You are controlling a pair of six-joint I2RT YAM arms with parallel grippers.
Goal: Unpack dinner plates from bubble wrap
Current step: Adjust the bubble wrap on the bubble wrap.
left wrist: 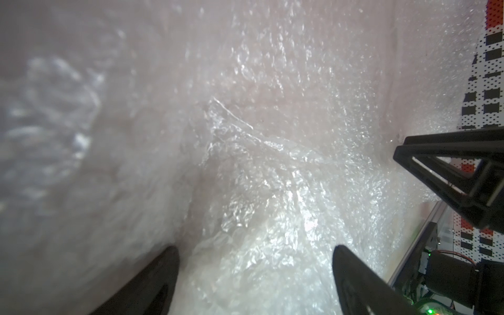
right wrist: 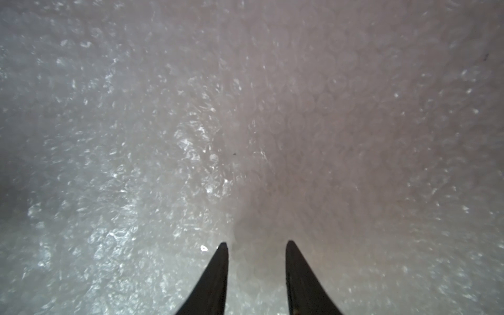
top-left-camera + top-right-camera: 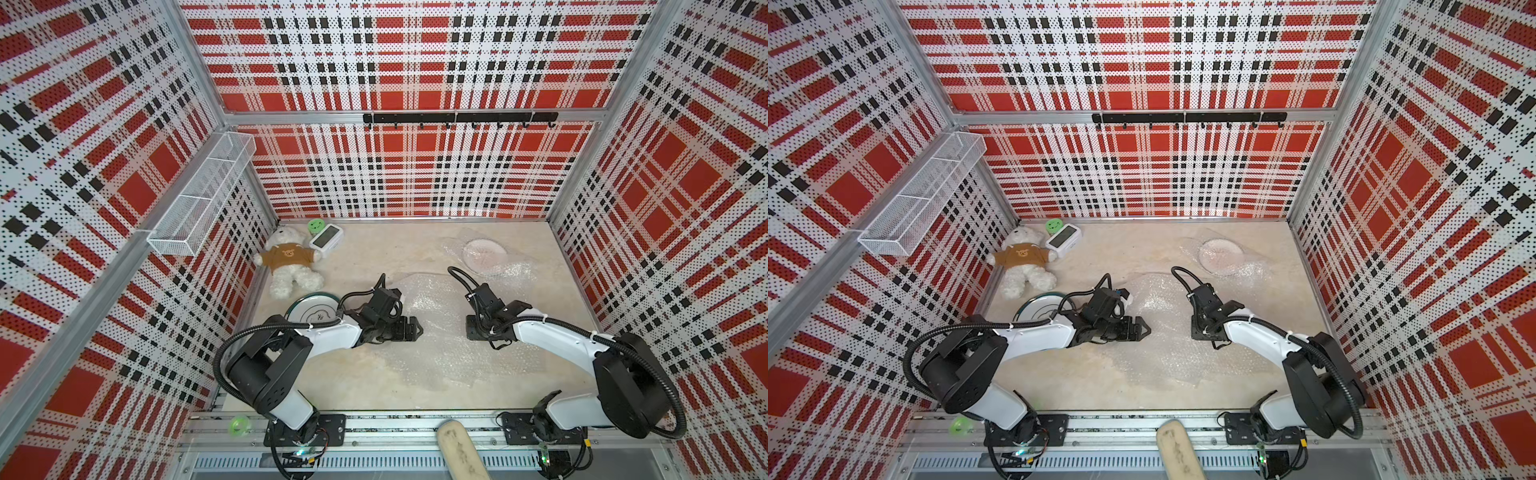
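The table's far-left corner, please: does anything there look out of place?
Yes. A white teddy bear lies sprawled on its back there, beside a small white clock; neither fits a plate-unpacking job.

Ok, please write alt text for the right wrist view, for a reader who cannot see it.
The right gripper points at clear bubble wrap that fills the whole picture. Its two dark jaws stand slightly apart, with only wrap visible between them.

My right gripper (image 2: 255,242) is matt black plastic. Under it the bubble wrap (image 2: 163,163) is clear, glossy, crinkled plastic. Near the wrap are a smooth glazed plate (image 3: 312,309) and a fuzzy cloth teddy bear (image 3: 291,266).
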